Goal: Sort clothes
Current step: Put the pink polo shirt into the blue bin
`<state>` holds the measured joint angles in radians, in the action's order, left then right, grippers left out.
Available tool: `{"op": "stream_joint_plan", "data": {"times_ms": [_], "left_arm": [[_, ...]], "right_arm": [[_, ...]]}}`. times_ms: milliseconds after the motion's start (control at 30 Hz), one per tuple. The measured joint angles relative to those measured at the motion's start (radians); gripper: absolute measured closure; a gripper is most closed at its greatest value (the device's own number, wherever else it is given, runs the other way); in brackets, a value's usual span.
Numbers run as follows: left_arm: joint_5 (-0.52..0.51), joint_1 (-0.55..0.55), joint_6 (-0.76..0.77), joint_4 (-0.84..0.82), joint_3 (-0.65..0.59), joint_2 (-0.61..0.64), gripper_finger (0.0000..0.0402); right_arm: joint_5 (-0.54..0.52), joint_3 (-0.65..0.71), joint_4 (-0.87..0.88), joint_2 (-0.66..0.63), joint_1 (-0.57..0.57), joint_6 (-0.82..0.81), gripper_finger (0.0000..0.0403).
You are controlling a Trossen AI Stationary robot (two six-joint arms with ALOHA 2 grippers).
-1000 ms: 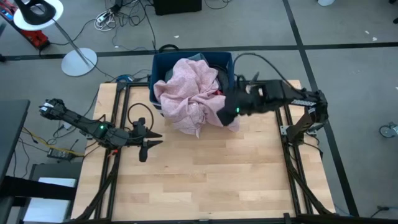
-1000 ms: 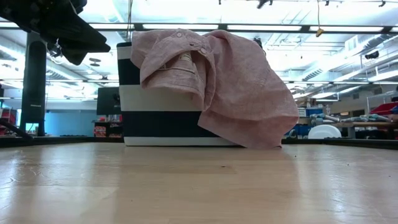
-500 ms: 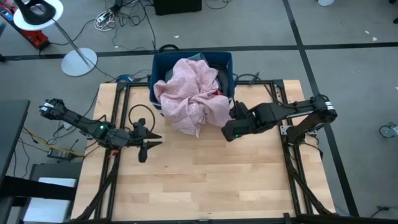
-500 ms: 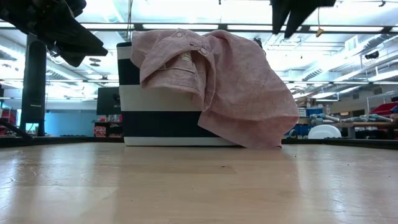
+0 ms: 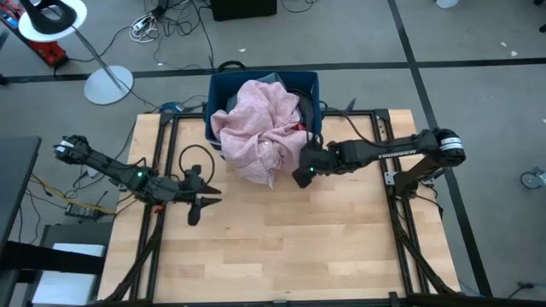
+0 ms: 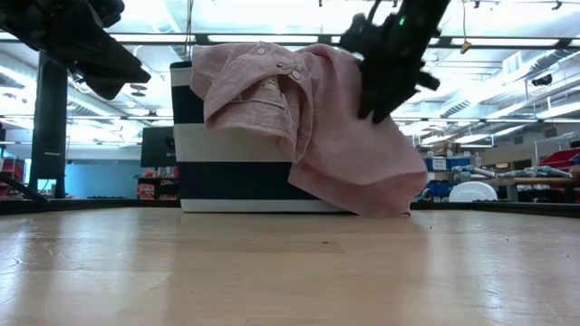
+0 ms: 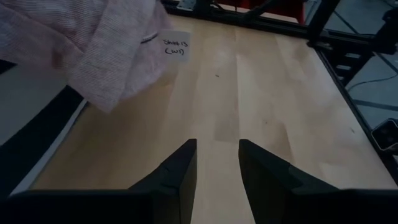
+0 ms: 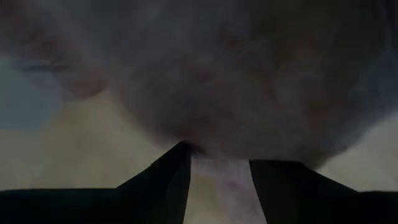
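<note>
While your left gripper idles over the near counter, fingers parted and empty, your right gripper presses its parted fingers into the pink shirt draped over the striped bin. Pinch, then lift clear.

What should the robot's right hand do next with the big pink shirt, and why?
Probably close the jaws. The right gripper is pressed against the pink shirt hanging over the bin, with fabric between its open fingers, so a pinch should catch it.
</note>
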<state>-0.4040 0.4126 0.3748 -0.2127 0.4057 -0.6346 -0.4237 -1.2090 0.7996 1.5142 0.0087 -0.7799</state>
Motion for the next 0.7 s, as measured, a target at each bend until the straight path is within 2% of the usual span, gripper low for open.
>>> {"op": "stream_joint_plan", "data": {"times_ms": [133,267,300,500,700], "left_arm": [[0.010,0.000,0.003,0.000,0.000,0.000,0.0277],[0.016,0.000,0.029,-0.001,0.000,0.000,0.0277],[0.016,0.000,0.029,-0.003,0.000,0.000,0.0277],[0.011,0.000,0.030,-0.003,0.000,0.000,0.0277],[0.006,0.000,0.030,-0.003,0.000,0.000,0.0277]], "right_arm": [[0.003,0.042,-0.103,0.020,-0.045,0.006,0.0277],[0.043,0.043,-0.256,0.021,-0.050,0.072,0.0374],[0.058,0.043,-0.301,0.021,-0.049,0.091,0.0388],[0.077,-0.003,-0.497,0.021,-0.019,0.127,0.0398],[0.080,-0.124,-0.557,0.021,-0.003,0.202,0.0400]]}}
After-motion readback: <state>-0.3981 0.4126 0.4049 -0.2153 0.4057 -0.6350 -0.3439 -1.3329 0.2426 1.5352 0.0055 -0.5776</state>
